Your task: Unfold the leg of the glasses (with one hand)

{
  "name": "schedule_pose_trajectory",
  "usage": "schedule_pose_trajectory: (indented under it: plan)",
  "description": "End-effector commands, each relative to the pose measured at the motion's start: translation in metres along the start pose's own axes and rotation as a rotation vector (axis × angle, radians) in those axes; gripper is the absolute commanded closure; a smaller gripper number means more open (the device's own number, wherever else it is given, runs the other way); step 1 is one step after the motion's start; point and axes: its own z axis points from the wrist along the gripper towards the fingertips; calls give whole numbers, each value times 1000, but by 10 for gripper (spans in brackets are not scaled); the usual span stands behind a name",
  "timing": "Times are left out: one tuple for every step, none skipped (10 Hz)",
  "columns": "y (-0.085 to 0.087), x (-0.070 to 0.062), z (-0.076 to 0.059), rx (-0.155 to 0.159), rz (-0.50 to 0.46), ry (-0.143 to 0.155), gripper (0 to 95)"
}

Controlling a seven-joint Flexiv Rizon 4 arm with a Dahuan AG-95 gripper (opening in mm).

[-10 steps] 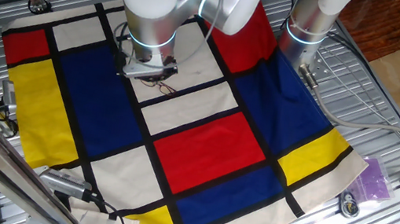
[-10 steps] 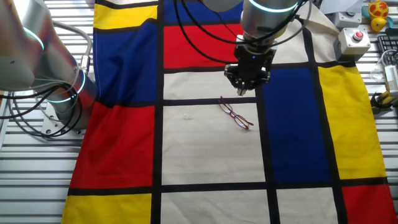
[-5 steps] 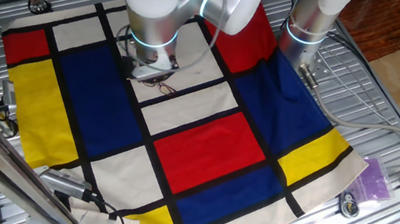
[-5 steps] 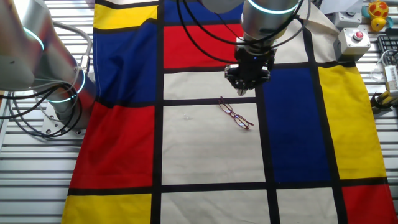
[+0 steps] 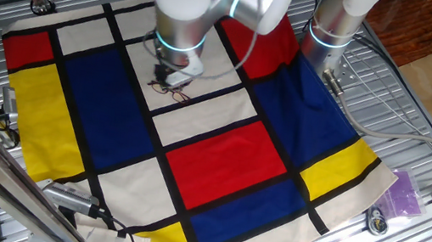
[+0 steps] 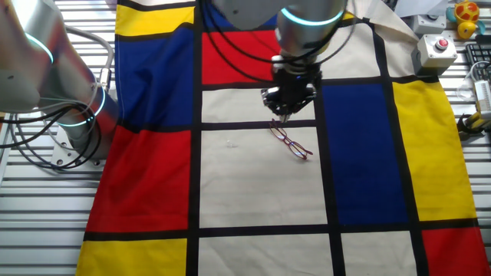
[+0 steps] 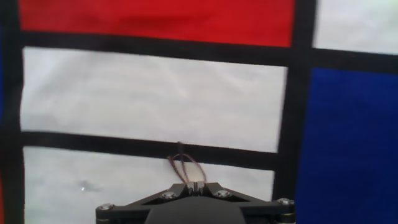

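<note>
At the far left of the other fixed view stands the base of the robot arm (image 6: 46,77) that is doing the work. The colour-block cloth (image 6: 153,176) covers the desk (image 6: 31,222) from there across the frame. Just right of centre, on a cream square under a black stripe, lie the glasses (image 6: 291,139), angled down toward the right. Whether the leg is folded against the frame cannot be told at this size. The end effector (image 6: 285,113) hangs just above their upper end, fingertips drawn close together with nothing between them; whether it touches the wire cannot be told. In the hand view the glasses (image 7: 185,169) sit at bottom centre, right in front of the end effector (image 7: 194,185).

Risks, as a judgement: the frame is light and free on smooth cloth, so a push on the leg may slide or spin the whole pair instead of opening the hinge. A descent slightly off could press a lens or snag the cloth.
</note>
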Motion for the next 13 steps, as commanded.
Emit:
schedule_pose_trajectory:
  plan:
    - [11,1,9,25,-21,13,950]
    - [10,2,11,27,-23,18,950]
    - [9,2,14,30,-26,24,950]
    - [8,3,18,33,-25,25,950]
    - [7,3,22,35,-27,22,950]
    - [6,3,25,39,-28,25,950]
    - [5,3,28,39,-31,25,950]
    - [5,4,29,40,-35,24,950]
    - [5,4,30,45,-42,27,950]
    - [5,4,31,53,-48,30,950]
    - [5,4,32,60,-50,33,950]
    - [4,4,33,73,-59,36,950]
    - [4,4,35,79,-64,35,950]
